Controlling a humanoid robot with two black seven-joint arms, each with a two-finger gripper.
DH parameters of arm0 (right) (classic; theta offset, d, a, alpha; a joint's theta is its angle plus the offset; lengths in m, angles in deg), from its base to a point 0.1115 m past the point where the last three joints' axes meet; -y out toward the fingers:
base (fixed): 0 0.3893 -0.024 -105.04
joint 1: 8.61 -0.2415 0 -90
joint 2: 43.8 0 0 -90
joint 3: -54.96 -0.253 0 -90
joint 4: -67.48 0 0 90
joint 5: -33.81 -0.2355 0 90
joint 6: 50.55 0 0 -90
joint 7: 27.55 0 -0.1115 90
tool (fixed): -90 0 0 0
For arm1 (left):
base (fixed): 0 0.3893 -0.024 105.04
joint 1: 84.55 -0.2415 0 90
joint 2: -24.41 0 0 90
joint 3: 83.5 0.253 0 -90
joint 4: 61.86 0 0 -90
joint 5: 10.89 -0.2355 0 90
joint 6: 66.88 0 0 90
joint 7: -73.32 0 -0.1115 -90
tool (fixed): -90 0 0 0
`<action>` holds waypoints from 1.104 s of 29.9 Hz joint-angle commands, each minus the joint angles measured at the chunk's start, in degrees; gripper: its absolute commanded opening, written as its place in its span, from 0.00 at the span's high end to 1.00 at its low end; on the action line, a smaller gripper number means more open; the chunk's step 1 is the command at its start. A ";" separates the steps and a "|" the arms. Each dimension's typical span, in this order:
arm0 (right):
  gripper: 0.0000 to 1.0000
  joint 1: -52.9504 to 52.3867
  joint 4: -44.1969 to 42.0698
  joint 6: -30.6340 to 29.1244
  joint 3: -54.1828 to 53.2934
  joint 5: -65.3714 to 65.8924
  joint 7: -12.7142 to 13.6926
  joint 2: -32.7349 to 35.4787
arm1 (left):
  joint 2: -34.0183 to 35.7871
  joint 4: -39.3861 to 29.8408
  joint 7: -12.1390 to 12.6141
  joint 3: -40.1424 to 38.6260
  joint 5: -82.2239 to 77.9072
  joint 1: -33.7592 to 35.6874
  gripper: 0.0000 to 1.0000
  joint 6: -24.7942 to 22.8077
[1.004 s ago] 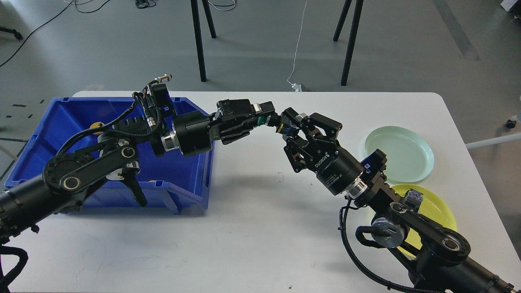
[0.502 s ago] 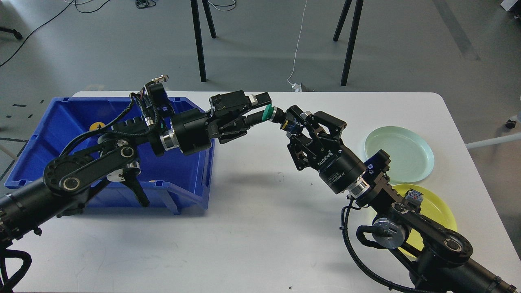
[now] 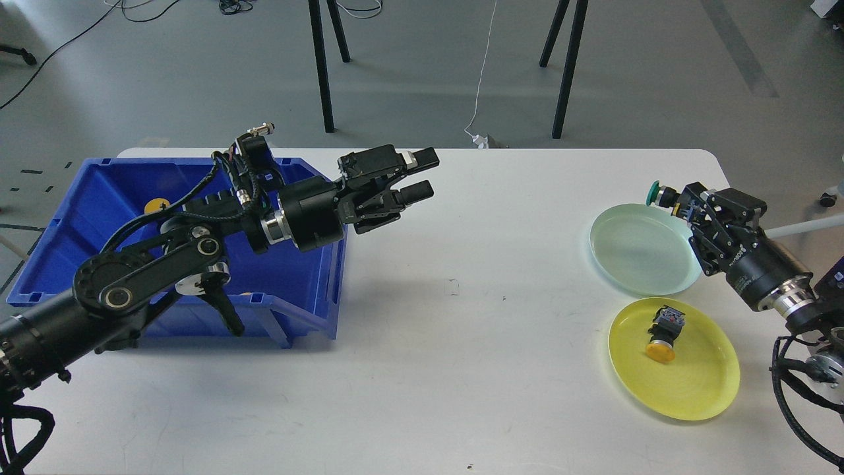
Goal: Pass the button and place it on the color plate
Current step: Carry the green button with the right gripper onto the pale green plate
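My right gripper (image 3: pixel 679 201) is shut on a green-capped button (image 3: pixel 657 192) and holds it high above the table, near the far rim of the pale green plate (image 3: pixel 643 251) in the head view. My left gripper (image 3: pixel 422 175) is open and empty, over the table to the right of the blue bin (image 3: pixel 86 218). A yellow-capped button (image 3: pixel 663 325) lies on the yellow plate (image 3: pixel 692 376). Another yellow button (image 3: pixel 155 206) shows inside the bin behind my left arm.
The two plates sit at the right side of the white table (image 3: pixel 428 343), the bin at the left. Black stand legs (image 3: pixel 321 66) rise from the floor beyond the far table edge.
The green button passed from my left gripper to my right. The left fingers opened. The right arm swung far right with the button to the pale green plate, uncovering the yellow plate.
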 commanded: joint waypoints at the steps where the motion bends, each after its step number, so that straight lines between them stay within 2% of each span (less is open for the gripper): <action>1: 0.99 -1.27 -5.71 3.33 5.47 0.99 -0.01 -0.06 | -0.03 -0.01 -0.01 0.01 -0.01 0.00 0.23 0.00; 5: 0.92 -3.82 -7.83 7.03 11.18 0.99 -0.01 -1.11 | -0.12 -0.01 -0.01 0.01 -0.01 0.00 0.23 0.00; 8: 0.72 -5.92 -8.71 8.79 13.13 0.99 -0.01 -2.69 | -0.12 -0.01 -0.01 0.01 -0.01 0.00 0.23 0.00; 15: 0.48 -6.55 -9.15 9.15 13.22 0.90 -0.01 -3.66 | -0.12 -0.01 -0.01 0.01 0.08 0.00 0.23 0.00; 27: 0.31 -6.28 -11.96 8.62 12.52 0.03 -0.01 -3.84 | -0.12 -0.01 -0.01 0.09 0.26 0.00 0.23 0.00; 30: 0.18 -6.46 -10.04 7.66 10.85 -1.98 -0.01 -3.23 | -0.12 -0.01 -0.01 0.01 0.43 0.00 0.23 0.00; 33: 0.03 -5.84 -1.62 4.68 6.21 -9.18 -0.01 -1.74 | 0.23 -0.01 -0.01 -0.95 2.62 0.00 0.22 0.00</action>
